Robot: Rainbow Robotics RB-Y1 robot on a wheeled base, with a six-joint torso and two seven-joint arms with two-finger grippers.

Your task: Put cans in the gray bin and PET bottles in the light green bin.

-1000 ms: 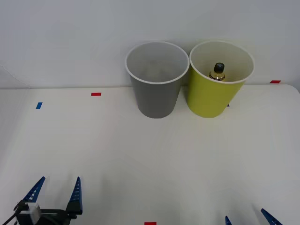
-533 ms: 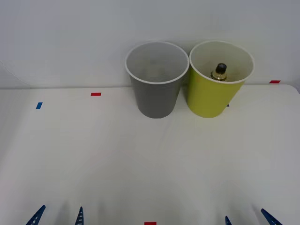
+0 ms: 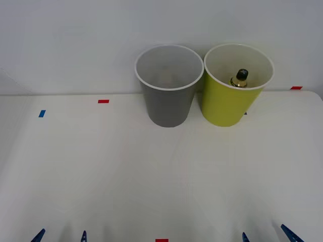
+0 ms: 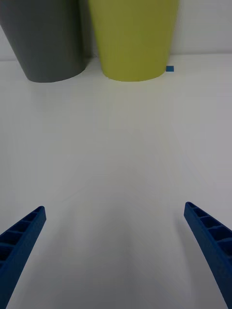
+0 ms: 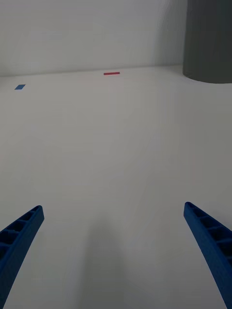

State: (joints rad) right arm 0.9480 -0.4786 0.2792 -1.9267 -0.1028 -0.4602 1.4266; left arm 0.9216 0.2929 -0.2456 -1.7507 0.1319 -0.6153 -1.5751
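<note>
On my left, the left end effector [image 3: 60,236] hangs low at the near edge of the worktop [image 3: 151,171], spread wide and holding nothing, parked well apart from the bins. Across the worktop against the wall, the gray bin [image 3: 169,85] stands just beside the light green bin [image 3: 236,85], where the PET bottle [image 3: 240,78] leans inside, so I judge the sorting done. On my right, the right end effector [image 3: 267,235] is equally wide, empty and touching nothing.
</note>
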